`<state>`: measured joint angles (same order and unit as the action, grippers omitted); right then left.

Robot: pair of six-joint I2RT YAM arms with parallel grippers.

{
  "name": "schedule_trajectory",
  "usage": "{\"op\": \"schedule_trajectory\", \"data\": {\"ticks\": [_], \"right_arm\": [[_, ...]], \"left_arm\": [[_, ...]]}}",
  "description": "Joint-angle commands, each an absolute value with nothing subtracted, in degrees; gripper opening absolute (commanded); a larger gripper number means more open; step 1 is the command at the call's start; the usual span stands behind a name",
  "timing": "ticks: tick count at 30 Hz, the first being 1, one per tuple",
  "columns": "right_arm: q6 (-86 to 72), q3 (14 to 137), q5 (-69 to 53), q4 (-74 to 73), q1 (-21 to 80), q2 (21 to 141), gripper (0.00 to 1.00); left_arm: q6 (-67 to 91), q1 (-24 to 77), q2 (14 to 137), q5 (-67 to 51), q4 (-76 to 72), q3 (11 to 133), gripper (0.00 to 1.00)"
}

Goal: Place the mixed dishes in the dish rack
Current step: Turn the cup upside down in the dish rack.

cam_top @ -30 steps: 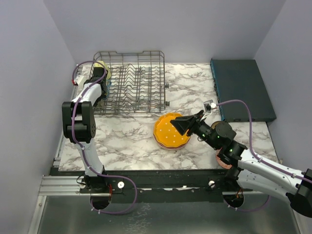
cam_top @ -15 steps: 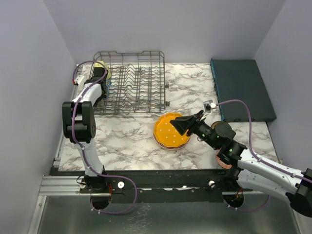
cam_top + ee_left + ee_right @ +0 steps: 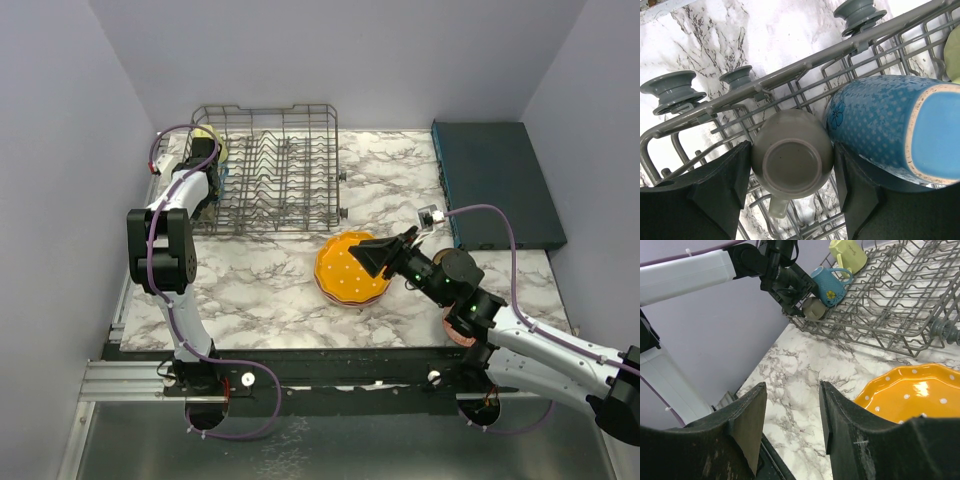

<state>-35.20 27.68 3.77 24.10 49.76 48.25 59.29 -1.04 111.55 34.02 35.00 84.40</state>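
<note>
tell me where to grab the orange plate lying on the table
Its scalloped rim on the right side, coming low from the right: the orange plate lies flat, so only the raised rim gives a pinch, and the right gripper hangs open there.

L arm reaches far-left, my L hand [image 3: 792, 175] clamps grey-olive mug [image 3: 790, 150]; R arm extended fwd, R hand [image 3: 792, 405] fingers apart, empty.

Grey-veined white marble table [image 3: 260, 290], closed in by plain pale walls [image 3: 60, 120]. A flat dark teal box [image 3: 497, 180] lies at its far right.
</note>
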Motion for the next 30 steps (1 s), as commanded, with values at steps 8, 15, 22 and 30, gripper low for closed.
{"op": "schedule_trajectory", "data": {"ticks": [8, 15, 22, 30], "right_arm": [[-37.06, 26.29, 4.41, 23.95, 49.67, 46.52, 0.52], [-37.87, 25.84, 4.31, 23.22, 49.66, 45.24, 0.52], [-38.01, 26.31, 3.96, 22.66, 49.70, 45.22, 0.52], [-38.10, 26.93, 3.34, 22.55, 49.66, 46.06, 0.52]], "left_arm": [[58.92, -1.04, 108.37, 33.61, 39.10, 84.99, 0.70], [58.62, -1.00, 108.61, 33.59, 39.55, 84.92, 0.73], [58.67, -1.05, 108.23, 33.44, 40.01, 84.81, 0.74], [57.90, -1.02, 106.63, 32.91, 40.66, 85.08, 0.74]]}}
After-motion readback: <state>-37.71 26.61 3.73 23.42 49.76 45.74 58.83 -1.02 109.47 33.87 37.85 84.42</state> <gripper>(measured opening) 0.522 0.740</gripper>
